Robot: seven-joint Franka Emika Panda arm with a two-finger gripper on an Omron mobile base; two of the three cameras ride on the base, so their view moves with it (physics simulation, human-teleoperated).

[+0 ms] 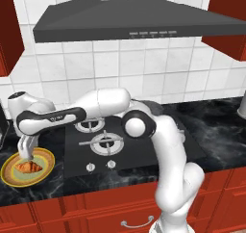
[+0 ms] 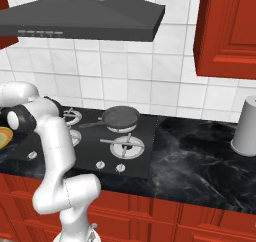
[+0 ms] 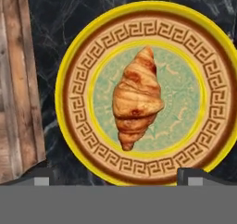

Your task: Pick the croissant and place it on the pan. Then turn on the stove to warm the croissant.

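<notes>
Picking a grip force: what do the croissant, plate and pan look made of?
Croissant: baked pastry, glossy brown ridged crust.
Plate: likely glazed ceramic, with a smooth yellow rim and printed key pattern.
Pan: probably dark metal, matte grey, uniform.

a home kitchen is showing here: a black gas stove is sitting in a dark marble counter, a grey hood is hanging above it, white tiles are lining the wall, and red cabinets are flanking it.
</notes>
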